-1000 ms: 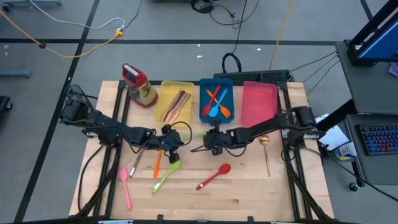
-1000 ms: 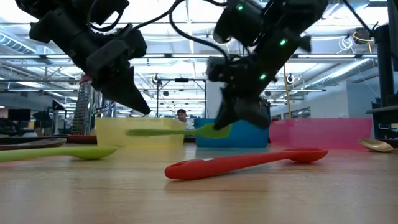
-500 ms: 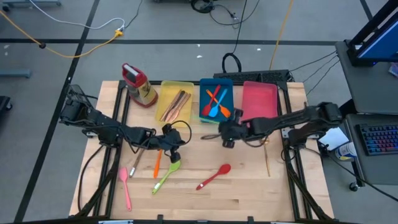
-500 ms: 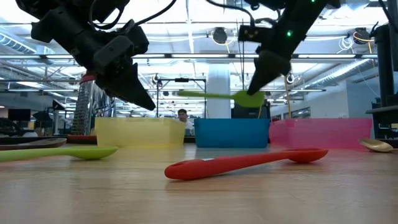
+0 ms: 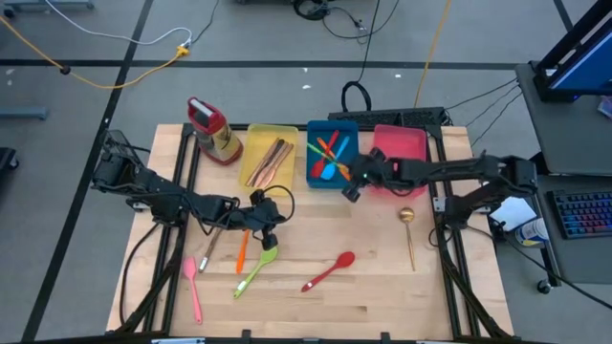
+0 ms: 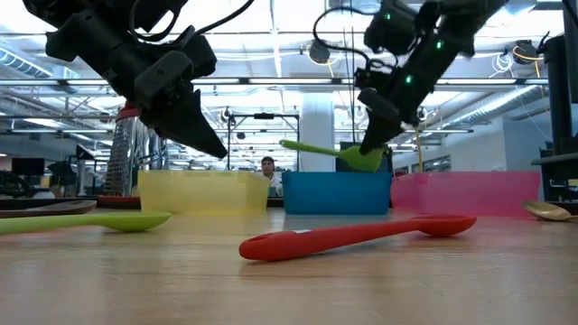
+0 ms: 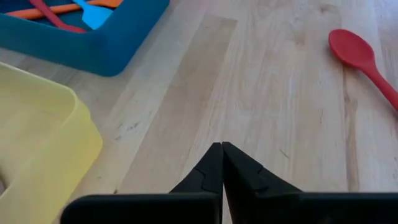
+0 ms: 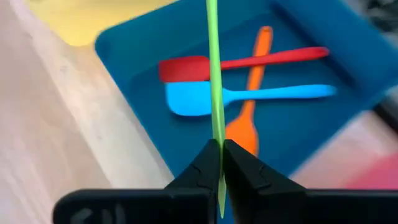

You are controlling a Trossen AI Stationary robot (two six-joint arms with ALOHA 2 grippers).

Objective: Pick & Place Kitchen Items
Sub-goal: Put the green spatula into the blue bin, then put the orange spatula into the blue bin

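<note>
Right gripper [image 8: 221, 152]: grasping green spoon [image 8: 214, 74] over blue tray [image 5: 316, 175]
Left gripper [image 7: 222, 155]: clenched, empty, beside yellow tray [image 7: 43, 149]
Near: red spoon [image 5: 329, 271]

From my console this reads as a robotics lab in a big open industrial hall. My wooden desk [image 5: 373, 277] stands on a grey concrete floor [image 5: 96, 38] crossed by loose cables [image 5: 124, 72]. Beyond it I see exposed ceiling trusses [image 6: 271, 63], strip lights, and a person [image 6: 265, 167] at distant workstations. A keyboard [image 5: 583, 212] sits beside the rig.
</note>
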